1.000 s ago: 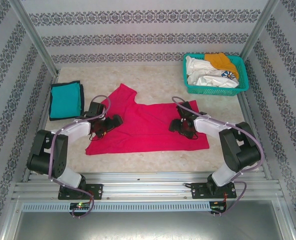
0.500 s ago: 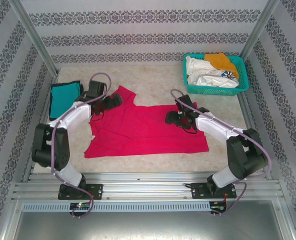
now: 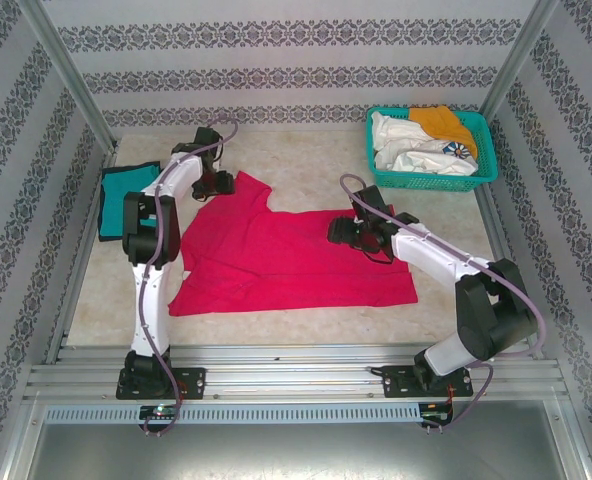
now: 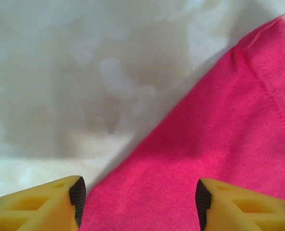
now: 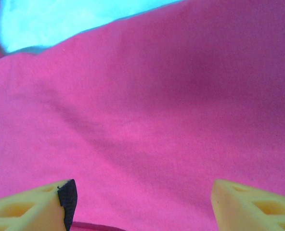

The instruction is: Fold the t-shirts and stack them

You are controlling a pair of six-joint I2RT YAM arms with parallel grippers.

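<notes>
The bright pink-red t-shirt (image 3: pixel 286 255) lies spread flat mid-table, one sleeve (image 3: pixel 248 187) pointing to the far left. My left gripper (image 3: pixel 219 183) is at that sleeve's edge. In the left wrist view it (image 4: pixel 137 204) is open, with pink cloth (image 4: pixel 219 144) lying between and beyond the yellow fingers (image 4: pixel 46 204). My right gripper (image 3: pixel 342 232) hovers over the shirt's right part, open (image 5: pixel 140 204), with pink cloth (image 5: pixel 152 106) below it. A folded teal t-shirt (image 3: pixel 126 197) lies at the far left. White (image 3: pixel 401 145) and orange (image 3: pixel 443 122) t-shirts sit in the basket.
The teal mesh basket (image 3: pixel 488 165) stands at the back right corner. Metal frame posts and patterned walls close in the table on three sides. Bare table surface (image 3: pixel 306 165) lies behind the pink shirt and in front of it (image 3: pixel 306 320).
My left arm has swung from the shirt's left side up to the far sleeve, its jaws now narrower. The right gripper has risen and shifted slightly back over the shirt.
</notes>
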